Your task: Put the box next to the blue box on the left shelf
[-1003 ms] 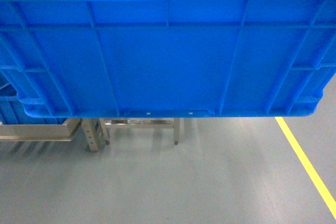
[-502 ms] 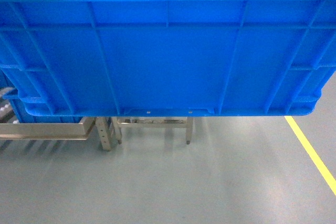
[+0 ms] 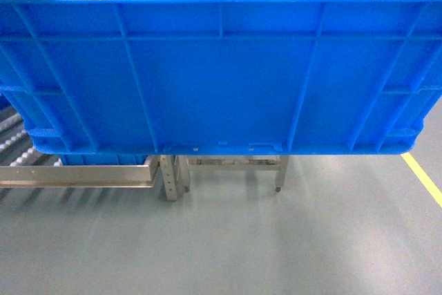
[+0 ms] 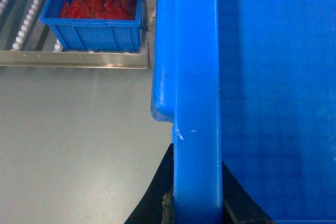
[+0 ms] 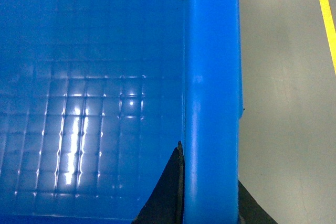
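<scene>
1. Head view: big blue box (image 3: 221, 74) up off the floor (image 3: 228, 240), filling most of the picture, ribbed wall facing forward.
2. Low behind it on the left: left shelf (image 3: 76, 174) with white rollers, silver legs standing on the floor.
3. Left wrist view: left tool (image 4: 195, 203) clamped tight on the box's thick rim, one dark finger on each side.
4. Same view, top left: small blue box (image 4: 94, 17) full of red pieces, sitting at the shelf's front edge.
5. Right wrist view: right tool (image 5: 210, 203) pinching the other rim the same way.
6. Far right on the floor: yellow line (image 3: 423, 179).
</scene>
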Motion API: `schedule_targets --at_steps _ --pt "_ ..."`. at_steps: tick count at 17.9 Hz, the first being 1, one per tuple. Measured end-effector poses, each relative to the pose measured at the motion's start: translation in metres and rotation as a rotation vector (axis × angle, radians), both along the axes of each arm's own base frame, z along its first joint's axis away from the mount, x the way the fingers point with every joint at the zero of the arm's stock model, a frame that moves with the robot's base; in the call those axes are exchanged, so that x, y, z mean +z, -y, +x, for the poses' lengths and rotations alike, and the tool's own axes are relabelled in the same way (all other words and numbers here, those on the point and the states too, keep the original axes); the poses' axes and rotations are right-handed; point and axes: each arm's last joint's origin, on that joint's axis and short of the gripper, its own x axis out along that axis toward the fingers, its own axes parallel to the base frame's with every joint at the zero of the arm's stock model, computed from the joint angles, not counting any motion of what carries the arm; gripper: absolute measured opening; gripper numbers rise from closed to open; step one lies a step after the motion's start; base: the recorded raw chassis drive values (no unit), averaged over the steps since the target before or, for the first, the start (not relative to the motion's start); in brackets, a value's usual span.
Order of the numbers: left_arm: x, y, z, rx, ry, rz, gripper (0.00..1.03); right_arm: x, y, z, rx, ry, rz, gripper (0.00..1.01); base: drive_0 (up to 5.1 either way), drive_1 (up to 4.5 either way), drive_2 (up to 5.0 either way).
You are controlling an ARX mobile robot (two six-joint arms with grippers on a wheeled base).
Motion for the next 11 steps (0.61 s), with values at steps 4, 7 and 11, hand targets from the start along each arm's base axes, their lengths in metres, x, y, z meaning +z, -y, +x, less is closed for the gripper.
schedule_targets --at_steps 4,7,11 --pt "0.0 0.0 0.0 0.0 0.0 0.0 0.06 0.0003 0.0 0.0 0.0 0.002 0.0 0.08 -5.0 2.41 2.4" --pt "0.0001 0.0 0.0001 0.0 0.001 0.0 0.06 0.0001 0.0 0.0 0.0 0.001 0.0 0.08 -5.0 2.41 2.4" --pt "0.0001 0.0 0.0001 0.0 0.002 0.0 0.06 0.0003 0.0 0.0002 0.0 0.003 0.0 0.08 -5.0 2.41 2.4"
